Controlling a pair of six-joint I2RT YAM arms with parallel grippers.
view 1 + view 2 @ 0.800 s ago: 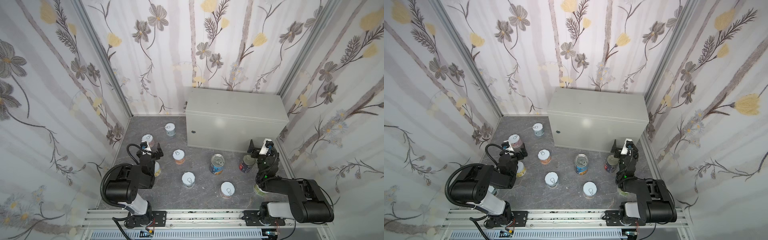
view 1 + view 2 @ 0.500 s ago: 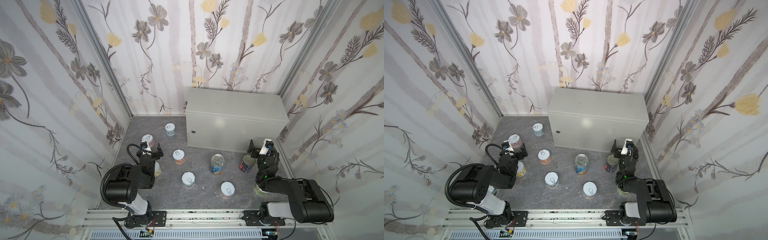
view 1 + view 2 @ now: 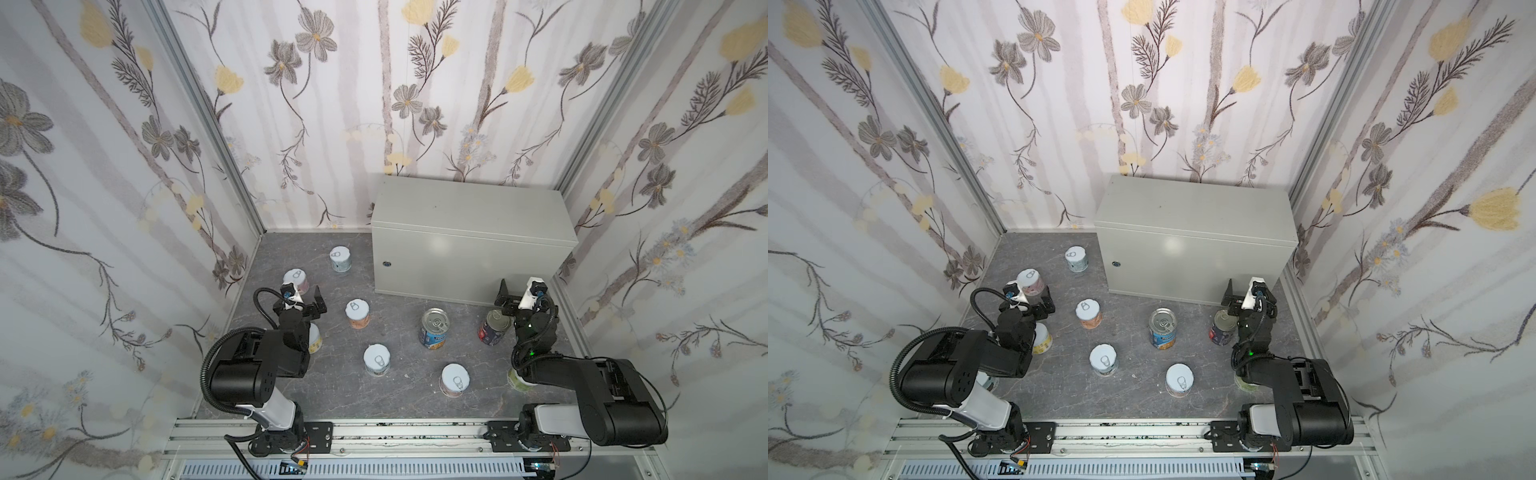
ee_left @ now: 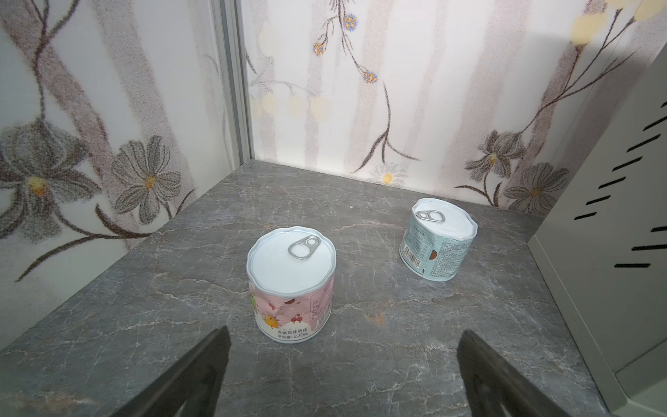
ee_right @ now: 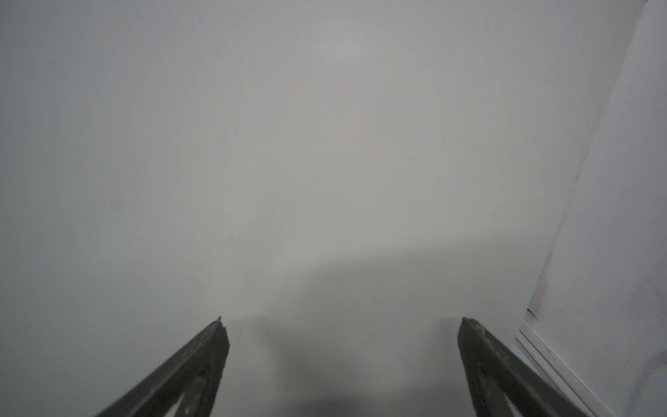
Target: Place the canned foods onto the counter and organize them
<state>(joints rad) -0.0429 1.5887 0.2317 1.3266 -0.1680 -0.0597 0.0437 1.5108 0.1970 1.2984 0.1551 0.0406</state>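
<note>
Both top views high overhead, looking steeply down, sharing the whole floor and counter, my left wrist view low, facing the pink can, my right wrist view close against the counter front.

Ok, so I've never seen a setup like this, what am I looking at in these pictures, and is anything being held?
Two black robot arms, the left arm and the right arm, sit on a rail beside a dark marbled floor. Two pictures look down from overhead; the other two come from a camera on each wrist. Each arm ends in a two-fingered tool. The left tool is open, facing a pink can and a teal can. The right tool is open too; its camera sees only plain grey, apparently the grey cabinet close up. More cans, including a blue soup can and a navy-and-red can, stand on the floor. None is on the cabinet's top, and nothing is held.
</note>
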